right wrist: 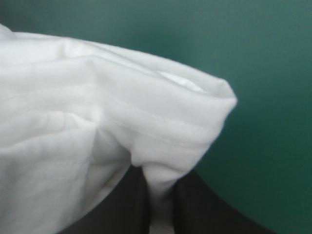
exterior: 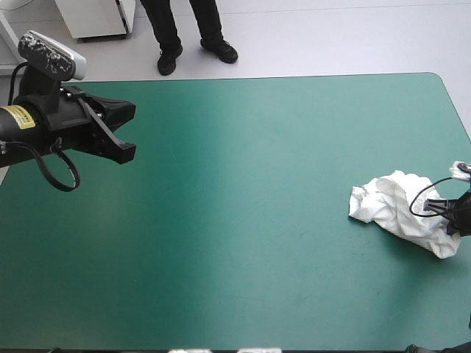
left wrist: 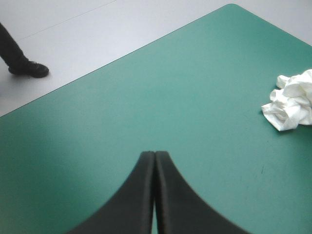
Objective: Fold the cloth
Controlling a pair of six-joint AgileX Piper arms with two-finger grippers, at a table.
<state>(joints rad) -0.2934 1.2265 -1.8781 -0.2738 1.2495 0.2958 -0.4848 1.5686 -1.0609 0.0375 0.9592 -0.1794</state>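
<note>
Closed, empty above bench (exterior: 257,184): left end effector (left wrist: 154,153). Clamped on crumpled T-shirt (exterior: 397,206): right end effector (right wrist: 158,170). Writing unreadable on yellow label (exterior: 18,116).

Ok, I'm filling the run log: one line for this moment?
T-shirt: crumpled heap by right edge of table | right gripper: shut on T-shirt | left gripper: shut, empty | fold: not begun

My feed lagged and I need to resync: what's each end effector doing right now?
Left end effector: closed, holding nothing.
Right end effector: closed on the T-shirt.
</note>
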